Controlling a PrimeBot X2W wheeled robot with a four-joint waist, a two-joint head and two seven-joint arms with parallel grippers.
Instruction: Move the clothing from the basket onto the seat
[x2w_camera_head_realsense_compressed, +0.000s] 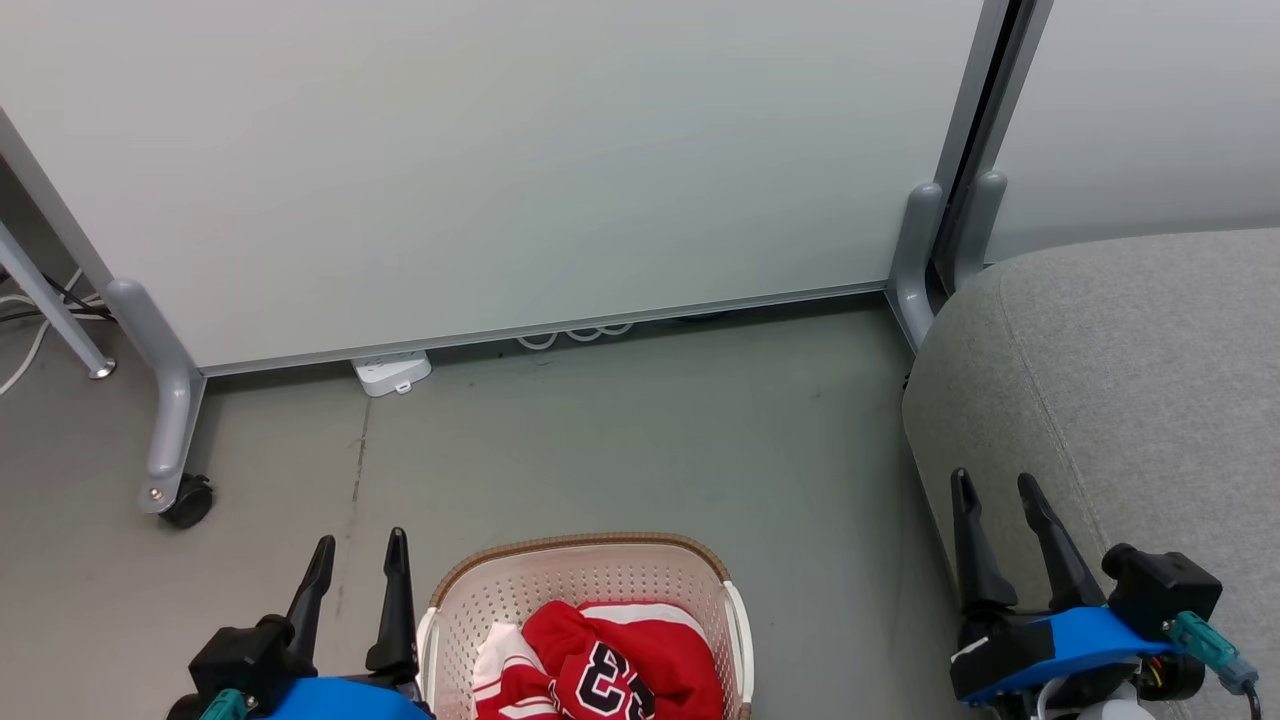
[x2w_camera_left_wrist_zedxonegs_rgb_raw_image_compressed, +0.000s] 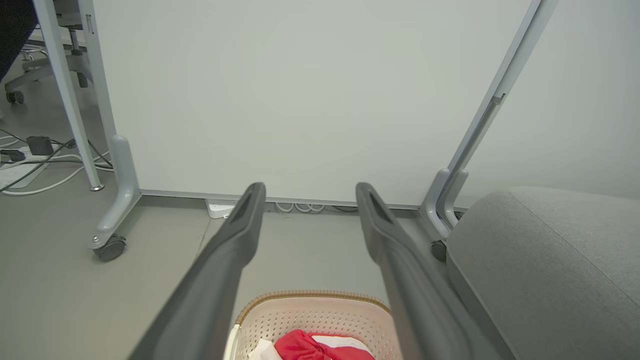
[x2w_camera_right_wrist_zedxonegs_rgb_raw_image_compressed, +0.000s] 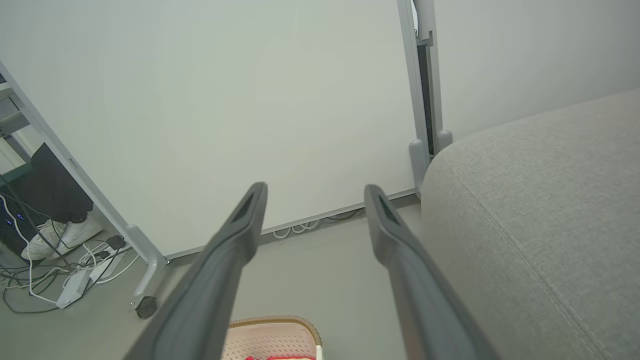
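left gripper (x2w_camera_head_realsense_compressed: 360, 542): at the lower left of the head view, just beside the left wall of the basket (x2w_camera_head_realsense_compressed: 580, 543). the fingers point up the view and stand parted with a clear gap. they hold nothing. in the left wrist view the two fingers spread over bare floor, with the basket's far rim below and between them.

right gripper (x2w_camera_head_realsense_compressed: 995, 488): at the lower right of the head view, over the left edge of the seat (x2w_camera_head_realsense_compressed: 1130, 380). the fingers are parted by a similar gap and hold nothing. in the right wrist view the seat lies to the right of the fingers.

basket: stands upright on the floor (x2w_camera_head_realsense_compressed: 620, 430) at the bottom centre of the head view. it is between the two grippers and nearer the left one.

clothing (x2w_camera_head_realsense_compressed: 620, 660): lies crumpled inside the basket. red fabric with white stripes; a black, white-outlined numeral faces up. neither gripper touches it.

seat: grey, on the right side of the head view. a strip of floor separates it from the basket.

surroundings: a pale panel (x2w_camera_head_realsense_compressed: 500, 150) on grey feet stands behind the floor area, with a caster (x2w_camera_head_realsense_compressed: 188, 500) at its left foot. a white power strip (x2w_camera_head_realsense_compressed: 392, 372) lies at its lower edge. the right wrist view shows a person's white shoes (x2w_camera_right_wrist_zedxonegs_rgb_raw_image_compressed: 60, 235) beside cables (x2w_camera_right_wrist_zedxonegs_rgb_raw_image_compressed: 30, 285) past the panel's left end.
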